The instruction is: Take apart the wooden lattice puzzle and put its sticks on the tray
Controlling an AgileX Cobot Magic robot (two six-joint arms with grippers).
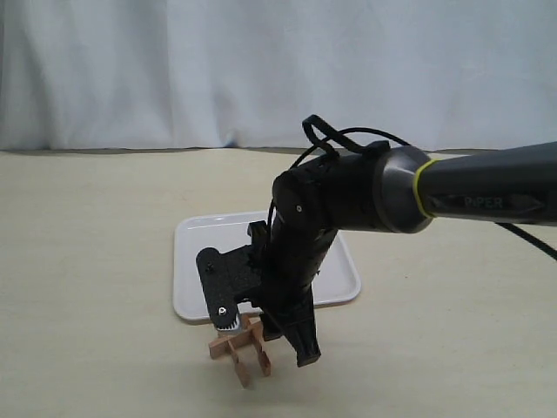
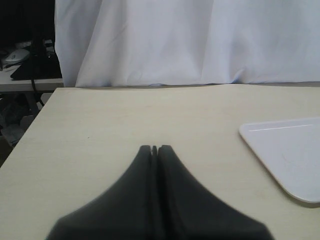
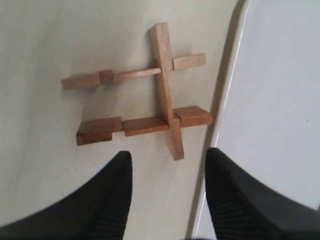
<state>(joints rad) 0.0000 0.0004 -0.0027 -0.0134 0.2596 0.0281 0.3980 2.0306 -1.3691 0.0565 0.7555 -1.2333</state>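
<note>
- The right hand [image 3: 168,167] hangs wide open over the wooden lattice puzzle [image 3: 164,95], its fingers [image 3: 112,200] clear of the wood, holding nothing.
- The puzzle lies flat on the table [image 3: 40,40] just beside the tray [image 3: 280,100]; one stick end perhaps touches the rim.
- Three sticks [image 3: 145,125] show: two parallel, one crossing them.
- The left hand [image 2: 155,150] is closed and empty.
</note>
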